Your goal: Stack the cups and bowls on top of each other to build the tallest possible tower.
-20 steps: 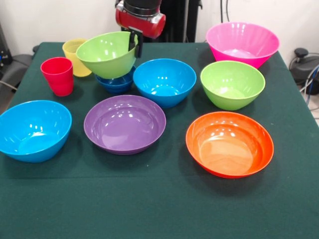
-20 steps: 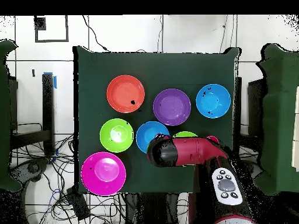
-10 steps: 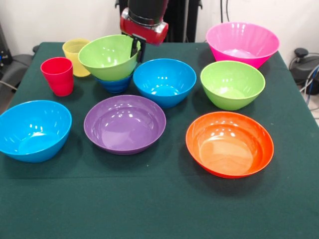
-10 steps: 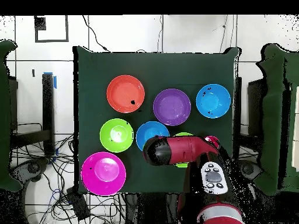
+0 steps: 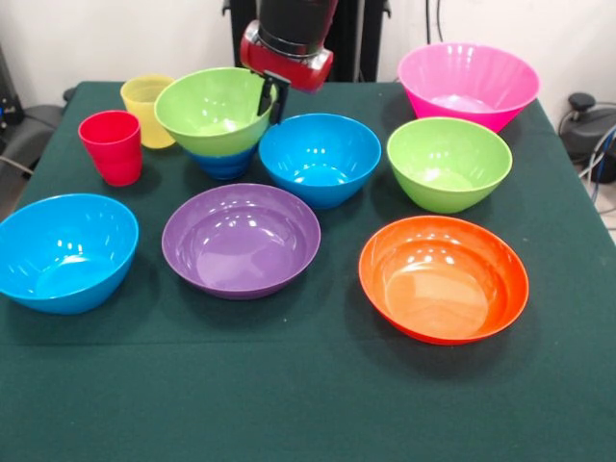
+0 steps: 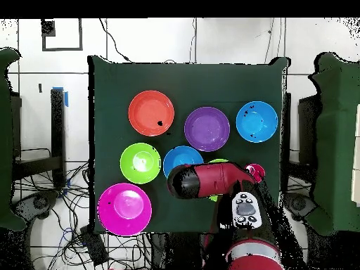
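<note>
My gripper (image 5: 270,100) is shut on the right rim of a lime green bowl (image 5: 212,106). This bowl sits almost level in the small dark blue bowl (image 5: 223,163) at the table's back, left of centre. The red cup (image 5: 112,145) and the yellow cup (image 5: 142,104) stand upright to its left. The other bowls stand singly and upright: light blue (image 5: 320,157), light blue (image 5: 65,251), purple (image 5: 241,239), orange (image 5: 443,277), lime green (image 5: 449,163) and pink (image 5: 469,83). In the overhead view the arm (image 6: 211,180) hides most of the held bowl and the yellow cup.
The green cloth table (image 5: 289,395) has bare room along its front edge. In the overhead view the orange (image 6: 151,112), purple (image 6: 207,129), light blue (image 6: 256,121), lime green (image 6: 140,162) and pink (image 6: 124,208) bowls show. Cables lie on the floor around the table.
The gripper has lowered the lime green bowl from a tilted hold above the dark blue bowl down into it, and the bowl has levelled. The arm shifted slightly right in the front view.
</note>
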Robot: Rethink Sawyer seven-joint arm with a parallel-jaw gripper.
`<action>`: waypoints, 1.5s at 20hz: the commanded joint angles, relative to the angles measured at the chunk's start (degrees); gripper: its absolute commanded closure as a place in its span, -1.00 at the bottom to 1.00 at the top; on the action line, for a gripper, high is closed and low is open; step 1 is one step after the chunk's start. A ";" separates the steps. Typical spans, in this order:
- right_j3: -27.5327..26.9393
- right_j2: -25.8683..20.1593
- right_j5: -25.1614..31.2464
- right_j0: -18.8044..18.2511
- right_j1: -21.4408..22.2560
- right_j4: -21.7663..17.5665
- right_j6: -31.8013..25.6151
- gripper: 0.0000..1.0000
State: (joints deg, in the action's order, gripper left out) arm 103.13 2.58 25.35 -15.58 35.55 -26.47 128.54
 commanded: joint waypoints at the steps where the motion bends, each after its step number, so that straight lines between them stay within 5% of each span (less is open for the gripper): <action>1: -3.19 -1.87 0.38 0.32 -1.62 0.33 2.32 1.00; 30: -2.91 -3.37 -0.39 -1.89 -1.09 1.64 1.47 1.00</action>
State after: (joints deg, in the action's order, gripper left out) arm 103.00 3.15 25.34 -16.48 35.53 -26.11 128.54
